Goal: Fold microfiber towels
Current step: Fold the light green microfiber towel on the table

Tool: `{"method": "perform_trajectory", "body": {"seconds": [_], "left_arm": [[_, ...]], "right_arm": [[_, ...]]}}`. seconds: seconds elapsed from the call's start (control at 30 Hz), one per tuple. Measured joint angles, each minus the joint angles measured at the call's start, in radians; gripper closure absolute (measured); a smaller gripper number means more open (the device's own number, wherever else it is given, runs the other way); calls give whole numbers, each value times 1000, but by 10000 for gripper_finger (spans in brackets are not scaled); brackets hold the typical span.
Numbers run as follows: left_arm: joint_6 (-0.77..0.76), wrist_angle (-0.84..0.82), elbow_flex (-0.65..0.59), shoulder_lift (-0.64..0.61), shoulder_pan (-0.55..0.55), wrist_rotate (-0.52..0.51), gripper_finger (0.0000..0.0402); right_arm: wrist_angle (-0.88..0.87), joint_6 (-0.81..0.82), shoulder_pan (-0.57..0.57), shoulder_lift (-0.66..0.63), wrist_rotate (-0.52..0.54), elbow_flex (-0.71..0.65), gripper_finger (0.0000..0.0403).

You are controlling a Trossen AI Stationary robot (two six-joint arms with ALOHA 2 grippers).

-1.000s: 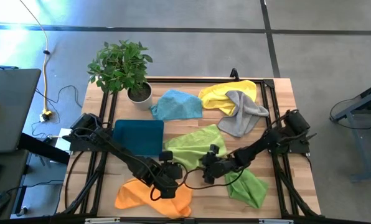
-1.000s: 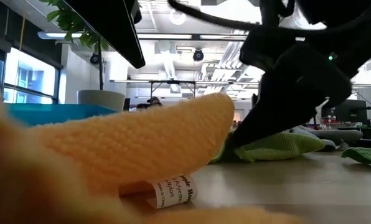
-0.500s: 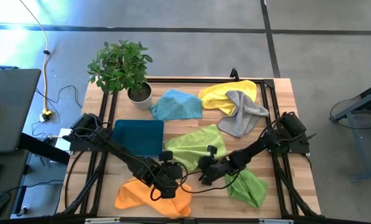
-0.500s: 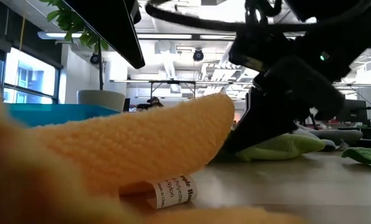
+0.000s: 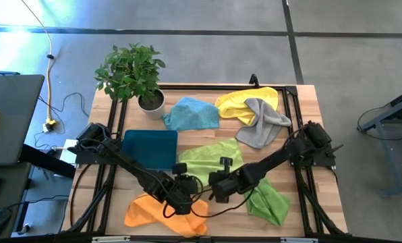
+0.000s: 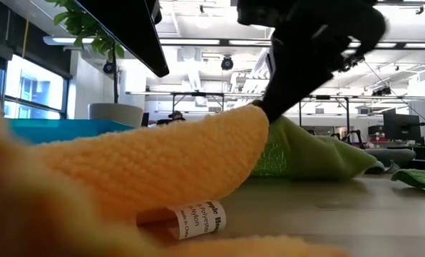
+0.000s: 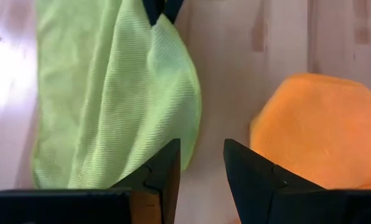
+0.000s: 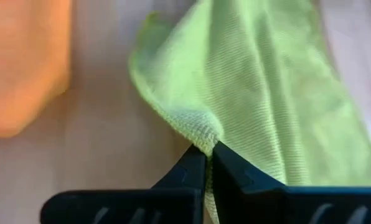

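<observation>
- Pinching the near corner of a lime green towel (image 8: 260, 81), the right gripper (image 8: 208, 163) has its fingers closed tight on the fabric at the table's middle front, the corner raised off the wood
- Left gripper (image 7: 201, 165): fingers parted with a narrow gap, nothing between them, low over bare wood between that green towel and the orange towel (image 7: 316, 134)
- Orange towel: bunched at the front left of the table (image 5: 309, 121), a white label showing on it in the low view
- Second lime green towel (image 5: 268, 202): front right, beside the right arm
- Light blue towel (image 5: 191, 113): crumpled at the back, next to the potted plant (image 5: 130, 71)
- Yellow towel (image 5: 238, 102): back right, with the grey towel (image 5: 263, 125) lying partly over it
- Dark teal tray (image 5: 149, 147): left of centre, touching the pinched green towel's far edge
</observation>
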Motion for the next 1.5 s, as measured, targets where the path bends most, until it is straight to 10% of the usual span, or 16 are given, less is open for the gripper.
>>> {"method": "perform_trajectory", "body": {"seconds": [0.67,1.5], "left_arm": [[-234,156,-171,0,-86,-359,288],[26,570,-306,139,17,-193,210]], "right_arm": [[-65,-84,-58,-65,23,36,402],[209,9,-135,-61,-13,-145,402]]}}
